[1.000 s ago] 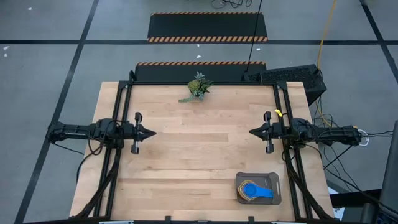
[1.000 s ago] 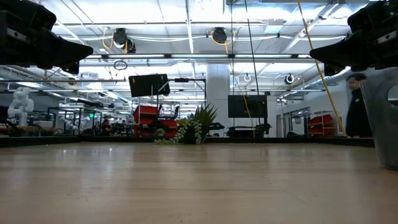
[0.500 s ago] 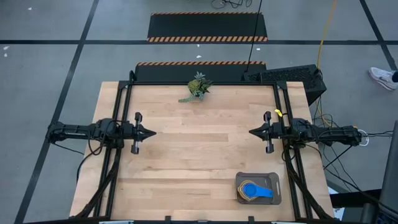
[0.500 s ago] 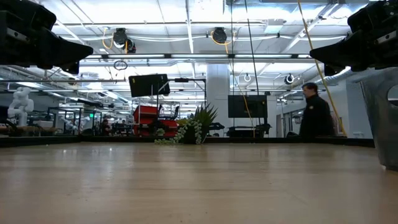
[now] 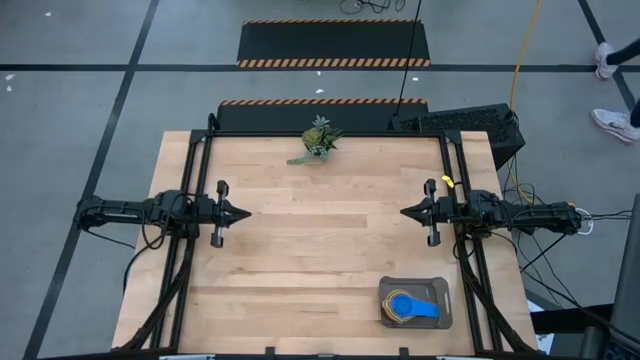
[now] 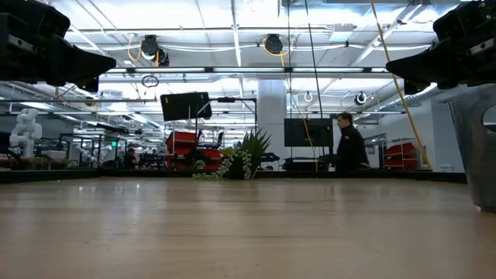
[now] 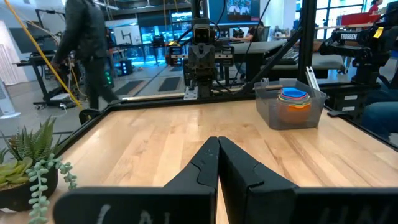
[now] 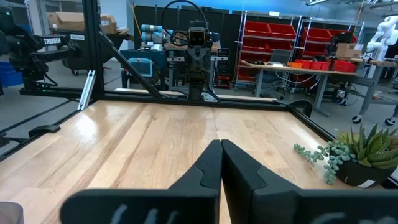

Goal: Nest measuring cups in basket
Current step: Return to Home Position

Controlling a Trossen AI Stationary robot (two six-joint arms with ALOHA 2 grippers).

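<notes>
There, measuring cups point(image 5: 404, 305) nested inside basket point(image 5: 440, 287)

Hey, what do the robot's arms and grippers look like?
The left arm and right arm are slim and black, with black cables. The left gripper and right gripper each have two black fingers tapering to a wedge, on a short crossbar. A yellow tag marks the right one.

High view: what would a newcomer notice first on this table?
The stack of measuring cups, a blue one on top, sits nested in the basket near the corner of the table on the right arm's side. The left gripper and right gripper, both shut, point at each other across the table's middle. A small plant stands at the opposite edge.
</notes>
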